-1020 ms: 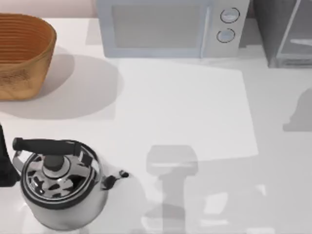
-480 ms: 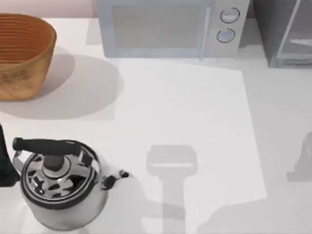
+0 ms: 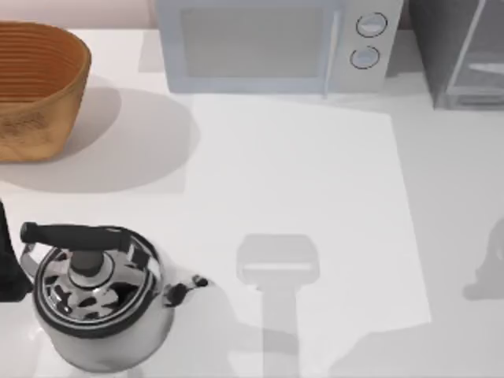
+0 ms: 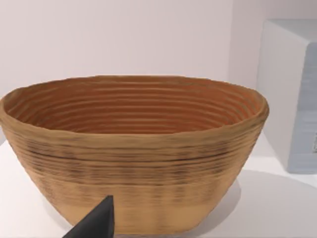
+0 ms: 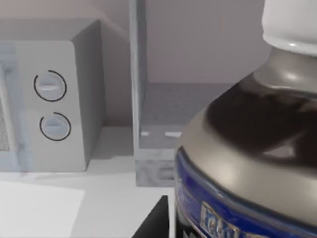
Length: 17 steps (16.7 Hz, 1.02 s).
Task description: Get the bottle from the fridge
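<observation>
The bottle (image 5: 247, 148) looms close in the right wrist view, tilted, with a white cap, silvery-grey shoulder and dark blue label. My right gripper (image 5: 218, 233) is shut on it, and one dark finger (image 5: 157, 220) shows beside the label. Behind it the fridge (image 5: 188, 114) stands open, its shelf bare, apart from the bottle. From above, the fridge (image 3: 461, 55) sits at the table's back right corner. My left arm (image 3: 6, 264) is parked at the left edge, and the dark tip of my left gripper (image 4: 96, 224) points at the basket.
A pale microwave (image 3: 268, 47) with two knobs stands at the back, left of the fridge. A woven basket (image 3: 35, 87) sits at the back left. A shiny steel kettle (image 3: 98, 295) stands at the front left. A shadow (image 3: 488, 272) lies at the right edge.
The shadow at the table's right edge has slid toward the front and farther right over the last second. The left arm, kettle and basket have not moved.
</observation>
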Tool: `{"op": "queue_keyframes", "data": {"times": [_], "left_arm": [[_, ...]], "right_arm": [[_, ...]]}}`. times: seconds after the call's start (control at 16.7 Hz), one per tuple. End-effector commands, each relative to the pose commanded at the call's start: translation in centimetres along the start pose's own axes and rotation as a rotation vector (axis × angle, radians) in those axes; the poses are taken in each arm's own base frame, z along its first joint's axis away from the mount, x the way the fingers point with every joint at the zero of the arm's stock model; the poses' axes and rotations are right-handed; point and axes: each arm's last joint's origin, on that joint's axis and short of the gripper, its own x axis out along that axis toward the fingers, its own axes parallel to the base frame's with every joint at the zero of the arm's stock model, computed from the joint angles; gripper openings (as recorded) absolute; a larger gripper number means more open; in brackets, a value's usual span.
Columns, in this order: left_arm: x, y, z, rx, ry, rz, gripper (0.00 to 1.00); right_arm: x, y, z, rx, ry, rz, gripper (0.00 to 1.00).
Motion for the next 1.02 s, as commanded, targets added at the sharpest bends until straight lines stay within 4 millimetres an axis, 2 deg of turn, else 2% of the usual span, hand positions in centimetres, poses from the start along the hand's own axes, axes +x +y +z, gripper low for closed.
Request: {"op": "queue_keyframes", "data": {"times": [0.3,0.6,1.02], "left_arm": [[0.0,0.0,0.0,0.000,0.000,0.000,1.00],[0.0,0.0,0.0,0.000,0.000,0.000,1.00],[0.0,0.0,0.0,0.000,0.000,0.000,1.00]], "right_arm": [[0.4,0.9,0.1,0.000,0.000,0.047,0.00],[1.0,4.1,0.0,-0.005,0.009,0.096,0.00],[-0.2,7.9,-0.2,-0.004,0.000,-0.117,0.00]]}}
